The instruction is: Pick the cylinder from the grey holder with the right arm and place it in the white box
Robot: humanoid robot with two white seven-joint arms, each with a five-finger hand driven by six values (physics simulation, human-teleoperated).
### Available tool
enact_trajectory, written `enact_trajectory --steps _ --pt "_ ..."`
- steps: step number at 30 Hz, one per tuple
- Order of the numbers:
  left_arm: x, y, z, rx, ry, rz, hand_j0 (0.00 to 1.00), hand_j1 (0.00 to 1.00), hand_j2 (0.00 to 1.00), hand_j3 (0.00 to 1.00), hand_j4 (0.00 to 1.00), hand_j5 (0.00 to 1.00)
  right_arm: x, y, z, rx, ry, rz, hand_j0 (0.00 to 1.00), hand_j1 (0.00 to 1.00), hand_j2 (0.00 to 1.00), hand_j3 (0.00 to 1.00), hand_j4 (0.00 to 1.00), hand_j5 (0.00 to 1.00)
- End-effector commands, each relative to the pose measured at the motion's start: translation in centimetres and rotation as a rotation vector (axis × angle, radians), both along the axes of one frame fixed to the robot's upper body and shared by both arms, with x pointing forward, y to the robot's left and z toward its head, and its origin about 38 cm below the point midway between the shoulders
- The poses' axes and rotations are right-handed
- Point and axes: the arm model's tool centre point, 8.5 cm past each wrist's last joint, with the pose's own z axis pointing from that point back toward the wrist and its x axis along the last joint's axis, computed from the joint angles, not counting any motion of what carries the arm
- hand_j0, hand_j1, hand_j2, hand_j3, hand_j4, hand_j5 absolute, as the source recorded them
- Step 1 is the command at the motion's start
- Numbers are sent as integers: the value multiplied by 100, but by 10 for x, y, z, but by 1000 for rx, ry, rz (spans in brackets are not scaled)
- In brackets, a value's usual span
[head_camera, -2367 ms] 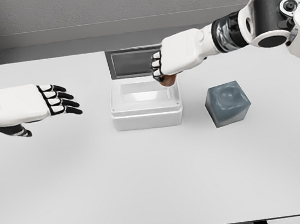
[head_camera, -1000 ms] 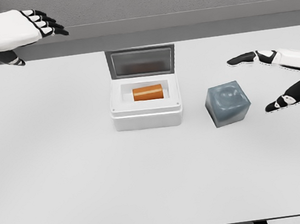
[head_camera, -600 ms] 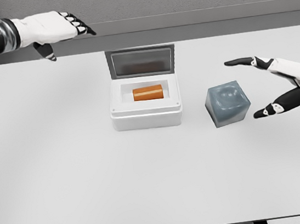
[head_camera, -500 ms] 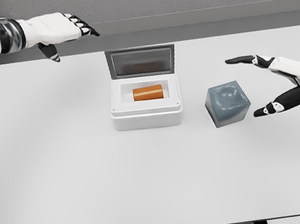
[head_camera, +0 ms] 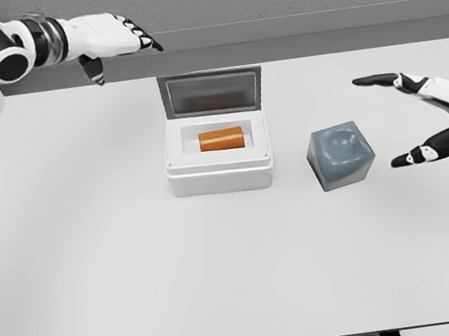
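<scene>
One orange cylinder [head_camera: 222, 139] lies on its side inside the single white rectangular box [head_camera: 220, 175], whose grey-lined lid [head_camera: 211, 93] stands open at the back edge. Just right of the box, apart from it, sits one dark grey cube-shaped holder [head_camera: 340, 155] with a hollow in its top face. Both rest on the plain white surface [head_camera: 139, 270]. Two white hands with black fingers show: the right hand [head_camera: 437, 115] hovers beside the holder, fingers spread apart and holding nothing; the left hand [head_camera: 112, 38] hangs above the far left edge, fingers extended, loosely together, also holding nothing.
</scene>
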Motion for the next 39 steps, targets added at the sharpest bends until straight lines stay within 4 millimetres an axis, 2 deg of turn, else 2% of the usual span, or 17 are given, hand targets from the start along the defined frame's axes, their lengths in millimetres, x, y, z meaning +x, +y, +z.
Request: enact_trajectory --steps 1,8,15,26,32,35,39 --pt "4 -6 -10 17 21 14 100 100 100 100 100 100 0 -2 6 7 -11 -6 100 100 100 100 100 100" --pt "6 -36 -18 74 12 -18 100 100 100 100 100 100 -1 -1 4 9 -8 -3 100 100 100 100 100 100" --pt "4 -44 -26 129 20 -44 100 100 100 100 100 100 -1 -3 0 10 2 -10 100 100 100 100 100 100" --pt "4 -40 -35 280 -12 -42 100 100 100 100 100 100 -1 -5 1 4 2 -13 100 100 100 100 100 100" --pt "-14 -44 -12 327 -122 -124 100 100 100 100 100 100 -1 -6 2 1 2 -15 100 100 100 100 100 100" --pt "-19 -52 -17 342 -123 -155 100 100 100 100 100 100 -1 -12 9 -7 -16 -29 100 100 100 100 100 100" --pt "-24 -57 -24 333 -115 -175 100 100 100 100 100 100 -3 -11 7 -4 -10 -26 100 100 100 100 100 100"
